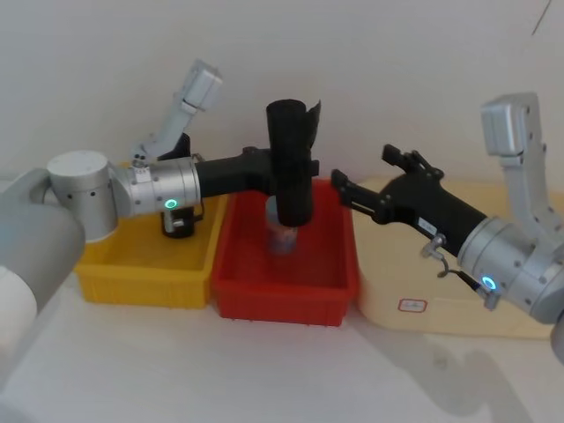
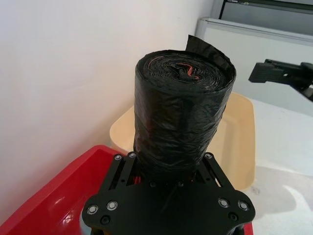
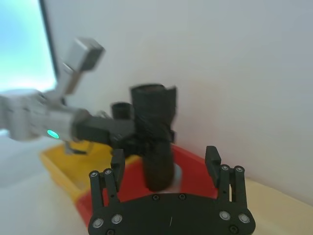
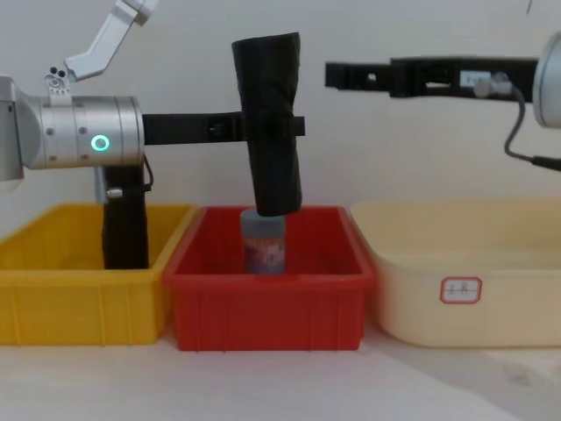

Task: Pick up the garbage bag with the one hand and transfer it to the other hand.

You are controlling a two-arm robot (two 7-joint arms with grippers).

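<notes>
- Left gripper (image 4: 273,128) clamps the garbage bag (image 1: 291,132) above the red crate (image 1: 282,298).
- Right gripper (image 1: 368,174), fingers apart, hovers to its right; an early release could drop the bag.

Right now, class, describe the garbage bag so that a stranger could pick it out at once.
Find the red crate between the yellow crate and the cream tub. Above it, the left gripper holds a glossy black crinkled roll, the garbage bag, tilted in mid-air. The second black roll stands in the yellow crate instead.
</notes>
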